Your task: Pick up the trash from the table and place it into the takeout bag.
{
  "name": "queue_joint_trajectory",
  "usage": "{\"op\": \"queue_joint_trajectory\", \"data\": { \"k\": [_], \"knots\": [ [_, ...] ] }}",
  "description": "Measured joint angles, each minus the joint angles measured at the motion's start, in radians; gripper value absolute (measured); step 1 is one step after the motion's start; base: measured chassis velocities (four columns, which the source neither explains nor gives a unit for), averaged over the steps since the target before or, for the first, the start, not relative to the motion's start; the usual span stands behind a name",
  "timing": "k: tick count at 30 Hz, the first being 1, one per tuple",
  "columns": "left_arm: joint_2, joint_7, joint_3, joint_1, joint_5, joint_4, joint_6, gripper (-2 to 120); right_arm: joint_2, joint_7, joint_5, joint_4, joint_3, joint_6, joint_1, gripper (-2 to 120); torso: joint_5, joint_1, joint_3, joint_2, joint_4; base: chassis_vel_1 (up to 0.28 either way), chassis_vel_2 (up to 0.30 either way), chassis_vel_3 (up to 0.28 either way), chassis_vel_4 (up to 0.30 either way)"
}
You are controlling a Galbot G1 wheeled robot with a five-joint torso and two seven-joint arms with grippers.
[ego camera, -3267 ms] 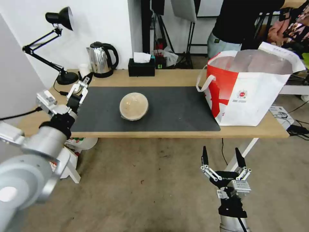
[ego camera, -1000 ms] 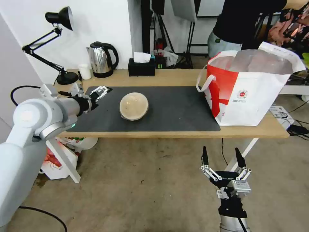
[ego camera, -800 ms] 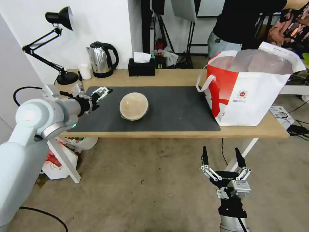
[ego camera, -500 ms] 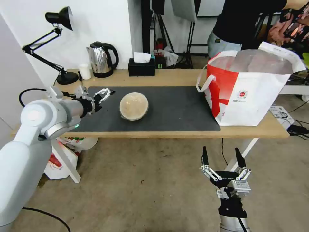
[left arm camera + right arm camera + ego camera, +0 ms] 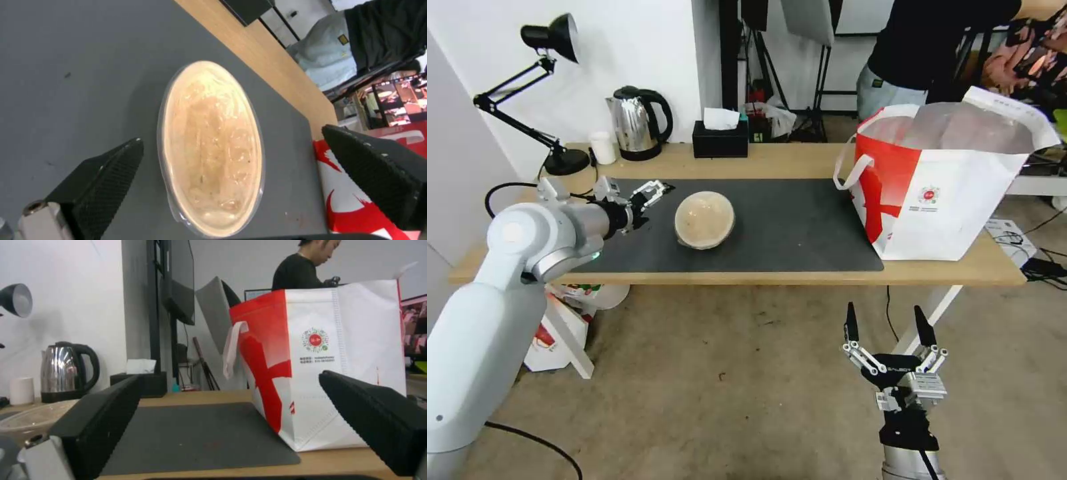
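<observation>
One tan bowl point(image 5: 704, 219) on dark grey mat point(image 5: 780, 227), left of mat centre, rim up; seen between the finger tips in left wrist view point(image 5: 211, 146), not touched. Left gripper point(image 5: 654, 193) low over left end of mat, just beside the bowl on its left, fingers point(image 5: 100, 180) spread apart, nothing held. Right gripper point(image 5: 887, 327) parked below table edge over the floor, fingers point(image 5: 851, 325) apart and pointing up, empty. One takeout bag point(image 5: 944, 187) upright at right end of table point(image 5: 787, 160), mouth open, foil lining visible, white loop handle point(image 5: 850, 167) hanging toward the mat, round red logo facing front; well apart from the bowl, bare mat between them, nothing in the path. Along the back edge: one black desk lamp point(image 5: 540, 93), one small white cup point(image 5: 604, 147), one steel kettle point(image 5: 639, 123), one black tissue box point(image 5: 720, 137) with a white tissue up; all behind the mat, clear of the bowl. Surface: light wood top, white legs, mat covering most of the middle. Floor: bare grey concrete. Under left end of table: one red-and-white bag point(image 5: 550, 333), partly hidden by left arm. White wall behind on the left; stands and a dark screen further back.
</observation>
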Motion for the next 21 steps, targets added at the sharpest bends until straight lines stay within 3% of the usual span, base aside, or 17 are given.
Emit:
{"op": "queue_joint_trajectory", "data": {
  "k": [21],
  "knots": [
    [-0.046,0.019,0.033,0.003,0.086,0.059,0.035,100,0.0,0.0,0.0,0.0,0.0,0.0,0.0,100,0.0,0.0,0.0,0.0,0.0,0.0,0.0,0.0,0.0]
  ]
}}
